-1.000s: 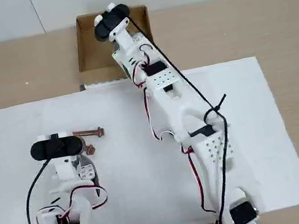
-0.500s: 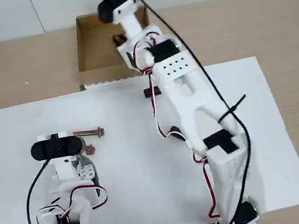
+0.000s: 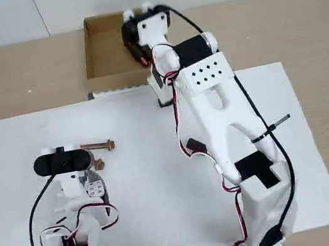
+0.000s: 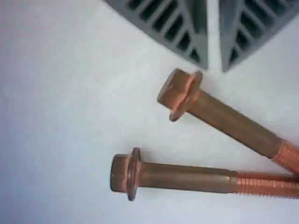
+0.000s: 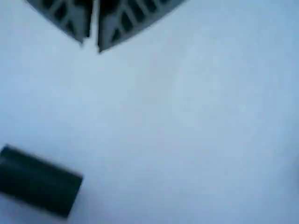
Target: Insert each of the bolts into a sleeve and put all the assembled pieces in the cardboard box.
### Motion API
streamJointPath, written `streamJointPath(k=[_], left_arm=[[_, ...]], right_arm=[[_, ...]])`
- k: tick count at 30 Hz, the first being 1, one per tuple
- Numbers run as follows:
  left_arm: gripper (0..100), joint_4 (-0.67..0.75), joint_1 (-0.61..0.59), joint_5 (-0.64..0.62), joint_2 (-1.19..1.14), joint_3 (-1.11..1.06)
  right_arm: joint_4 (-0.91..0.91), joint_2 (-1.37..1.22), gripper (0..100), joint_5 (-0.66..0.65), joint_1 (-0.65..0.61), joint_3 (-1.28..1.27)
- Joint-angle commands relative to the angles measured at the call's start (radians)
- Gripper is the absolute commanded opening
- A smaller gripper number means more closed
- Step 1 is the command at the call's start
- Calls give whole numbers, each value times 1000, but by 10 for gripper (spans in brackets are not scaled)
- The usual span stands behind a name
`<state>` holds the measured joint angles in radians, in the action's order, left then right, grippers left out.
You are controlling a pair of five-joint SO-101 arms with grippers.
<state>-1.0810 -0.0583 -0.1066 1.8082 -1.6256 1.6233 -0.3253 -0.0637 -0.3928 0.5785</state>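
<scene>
Two copper bolts lie on the white paper beside my left arm, one [image 3: 97, 147] lengthwise and one [image 3: 98, 164] mostly hidden under the wrist. In the left wrist view my left gripper [image 4: 212, 65] is shut and empty just above the heads of the upper bolt [image 4: 210, 112] and the lower bolt [image 4: 177, 177]. A black sleeve [image 3: 164, 102] lies at the paper's far edge under my right arm. My right gripper [image 5: 92, 44] hovers shut and empty over the paper, a short way from the sleeve [image 5: 39, 186]. The cardboard box [image 3: 104, 51] stands behind the paper.
The white paper [image 3: 143, 184] covers most of the wooden table. My right arm [image 3: 219, 107] stretches from the near right edge up to the box's right corner. A reddish bit shows in the box beside the right wrist, too hidden to identify.
My right arm has drawn back from over the box and swung right, its wrist now at the box's right corner. The left arm and both bolts have stayed still.
</scene>
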Motion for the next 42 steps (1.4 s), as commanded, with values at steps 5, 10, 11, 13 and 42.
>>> streamJointPath(k=[5, 10, 11, 13, 42], left_arm=[[6, 3, -6, 3, 9, 2], [6, 3, -6, 3, 9, 2], [6, 3, -6, 3, 9, 2], [6, 3, -6, 3, 9, 2], [6, 3, -6, 5, 9, 2]], right_arm=[[64, 104, 4, -66, -15, -57], [56, 277, 4, -187, -42, -264], [56, 311, 4, -196, -42, -298], [56, 357, 4, -209, -41, -365], [-352, 371, 167, -551, 12, -930]])
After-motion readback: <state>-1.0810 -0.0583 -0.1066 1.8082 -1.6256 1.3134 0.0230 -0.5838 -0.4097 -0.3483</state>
